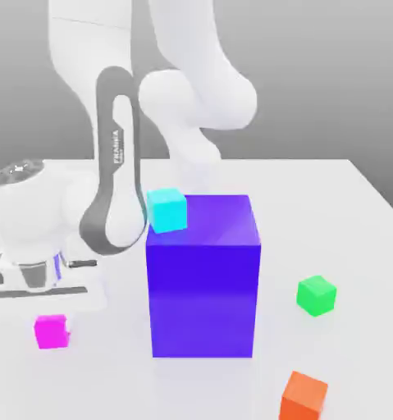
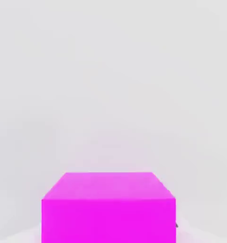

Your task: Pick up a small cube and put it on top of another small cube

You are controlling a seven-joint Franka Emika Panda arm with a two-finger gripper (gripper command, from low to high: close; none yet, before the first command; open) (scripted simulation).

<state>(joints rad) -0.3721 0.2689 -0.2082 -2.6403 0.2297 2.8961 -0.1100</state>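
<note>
Gripping the magenta cube, at the exterior view's left of the big block

In the exterior view, closed with the gripper (image 1: 52, 326) around the magenta cube (image 1: 52, 331), to the left of the big blue-purple block (image 1: 203, 295) and well apart from it. In the hand view, pressed against two opposite sides of this same cube, with pale fingertips (image 2: 198, 232). Pointing downward with the hand, beside the block. Impossible to tell if lifted from the white table (image 1: 355, 246) or still touching it.

Standing on the table to the exterior view's right of the block, apart from it: the green cube (image 1: 317, 296), with nothing on its top. Lying also to that right, but nearer to the camera than the block: the orange cube (image 1: 303, 398), cut by the picture's border. Resting on top of the block, at its exterior view's left edge: the cyan cube (image 1: 166, 210).
</note>
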